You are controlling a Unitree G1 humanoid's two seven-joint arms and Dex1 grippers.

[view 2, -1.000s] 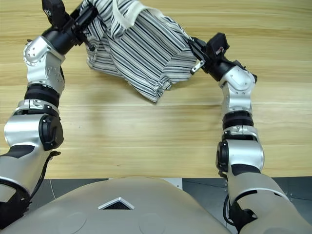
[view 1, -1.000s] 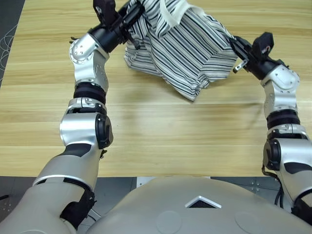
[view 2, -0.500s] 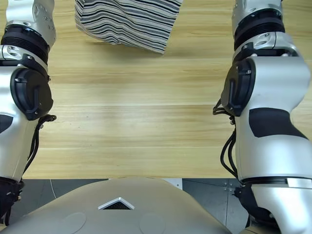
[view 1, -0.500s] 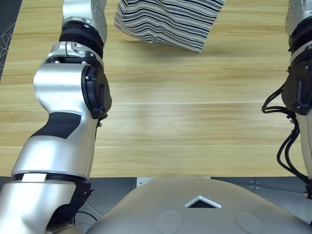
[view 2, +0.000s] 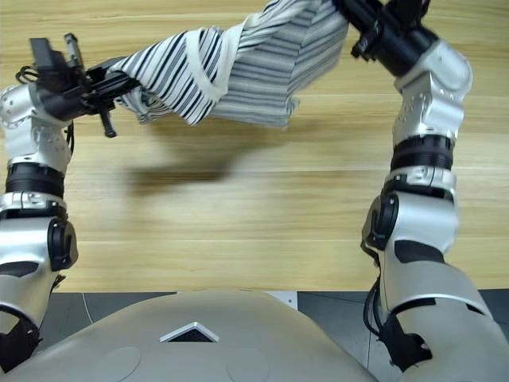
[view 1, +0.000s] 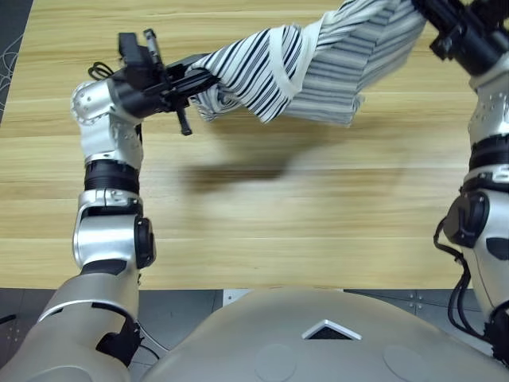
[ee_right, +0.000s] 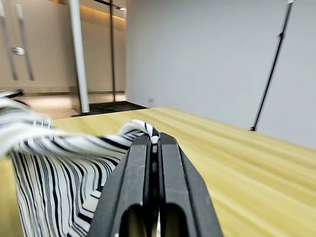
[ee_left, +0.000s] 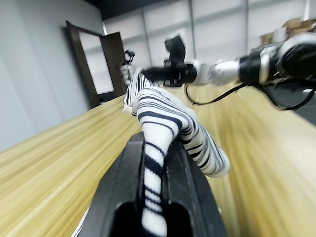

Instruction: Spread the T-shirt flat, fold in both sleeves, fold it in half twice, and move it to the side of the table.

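The left end effector (view 1: 193, 79) is closed tight on one end of the T-shirt (view 1: 318, 68). The right end effector (view 2: 350, 12) pinches the other end. The T-shirt hangs between them, above the counter (view 1: 278, 231), toward its far edge.

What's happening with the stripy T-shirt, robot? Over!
Left gripper and right gripper both shut on T-shirt. T-shirt hanging stretched between them over wooden table, not yet flat.

Soft striped cloth T-shirt (view 1: 318, 64), smooth matt wood table (view 1: 278, 231)
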